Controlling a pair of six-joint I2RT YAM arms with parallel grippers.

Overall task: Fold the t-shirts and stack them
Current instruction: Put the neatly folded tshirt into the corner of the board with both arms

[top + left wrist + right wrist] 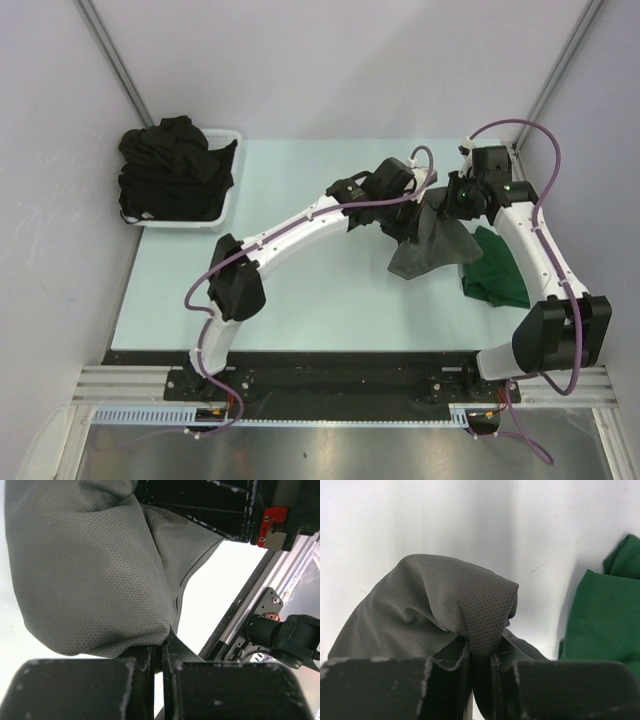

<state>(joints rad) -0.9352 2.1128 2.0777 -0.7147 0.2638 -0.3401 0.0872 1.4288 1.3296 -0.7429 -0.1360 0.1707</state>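
Observation:
The charcoal grey t-shirt [432, 246] hangs bunched between both grippers at the right of the table, its lower part draping down to the surface. My left gripper [408, 213] is shut on one edge of it [100, 580]. My right gripper [447, 198] is shut on another fold of the same shirt [445, 605]. The dark green t-shirt [497, 267] lies on the table just right of the grey one and shows in the right wrist view [602, 615]. Several black t-shirts [175, 165] are heaped in the basket at the far left.
The white plastic basket [226, 205] stands at the table's far left corner. The pale table top [300, 290] runs to a black front edge above the arm bases. Grey walls and metal posts close in the back and sides.

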